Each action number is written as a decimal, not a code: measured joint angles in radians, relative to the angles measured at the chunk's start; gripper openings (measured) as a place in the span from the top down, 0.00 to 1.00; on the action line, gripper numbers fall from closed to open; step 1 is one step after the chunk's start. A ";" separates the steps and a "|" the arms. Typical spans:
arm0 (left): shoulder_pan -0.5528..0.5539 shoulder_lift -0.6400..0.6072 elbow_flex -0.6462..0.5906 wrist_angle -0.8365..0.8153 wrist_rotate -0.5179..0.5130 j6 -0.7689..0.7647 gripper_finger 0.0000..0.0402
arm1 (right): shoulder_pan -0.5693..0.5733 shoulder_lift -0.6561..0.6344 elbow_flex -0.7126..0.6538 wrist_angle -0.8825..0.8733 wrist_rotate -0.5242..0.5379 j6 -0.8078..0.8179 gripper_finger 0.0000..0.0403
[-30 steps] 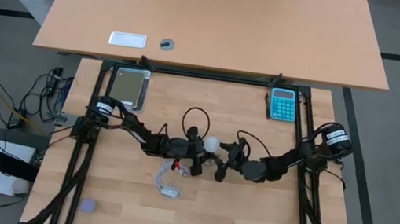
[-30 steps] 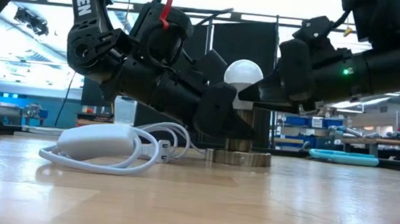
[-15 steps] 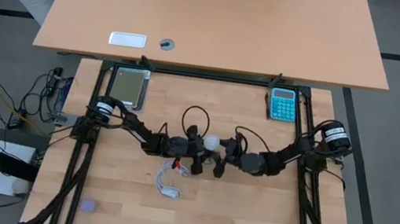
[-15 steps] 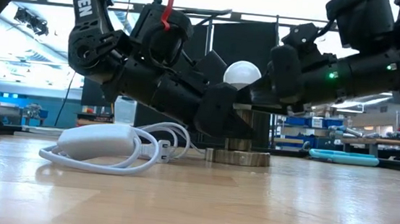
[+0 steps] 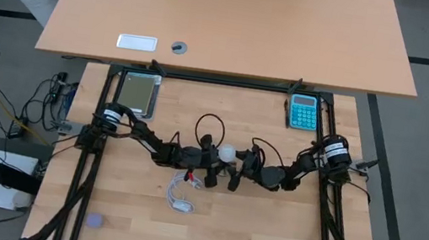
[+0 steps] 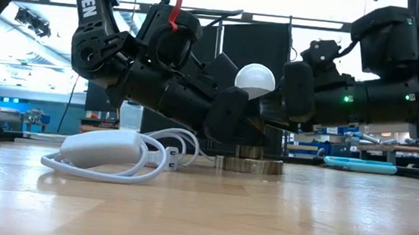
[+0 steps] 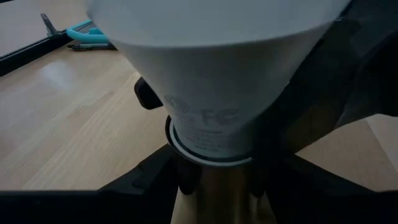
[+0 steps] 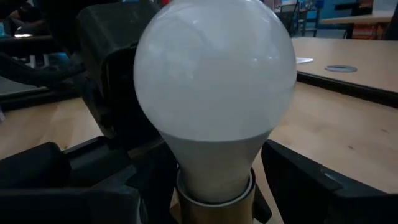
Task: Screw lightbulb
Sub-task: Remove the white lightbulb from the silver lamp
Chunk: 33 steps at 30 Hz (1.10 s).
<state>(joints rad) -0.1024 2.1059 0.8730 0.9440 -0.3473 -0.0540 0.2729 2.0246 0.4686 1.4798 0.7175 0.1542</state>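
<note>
L fingers (image 6: 232,123) clamped the socket (image 6: 249,164) steady; R fingers (image 8: 205,186) hugged the bulb (image 6: 255,78) at its neck. Needed straight, gentle turns w/o cross-threading.

hidden: lightbulb (image 6: 255,78) base, behind tools | cut off: globe top, left wrist

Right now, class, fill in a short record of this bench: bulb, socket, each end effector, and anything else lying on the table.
bulb: lightbulb upright, base in the socket
socket: round metal socket standing on the wooden table
left end effector: left end effector closed on the socket under the bulb
right end effector: right end effector closed on the bulb's neck
other items: coiled white cable beside the socket; teal calculator at the far edge
</note>
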 joint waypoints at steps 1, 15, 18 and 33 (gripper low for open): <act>0.000 0.000 0.000 0.000 0.000 0.000 0.48 | 0.001 0.000 0.000 0.005 0.002 -0.011 0.43; 0.000 0.000 0.000 0.000 -0.001 0.000 0.48 | 0.002 0.000 -0.001 0.023 0.012 -0.044 0.48; 0.000 0.000 0.000 -0.002 -0.002 0.000 0.48 | 0.002 0.000 -0.001 0.023 -0.004 -0.043 0.57; -0.002 0.000 0.000 -0.023 0.003 0.024 0.48 | -0.008 0.000 -0.012 0.030 -0.071 -0.045 0.61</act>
<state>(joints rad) -0.1040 2.1056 0.8730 0.9213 -0.3444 -0.0295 0.2649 2.0247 0.4564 1.5097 0.6460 0.1089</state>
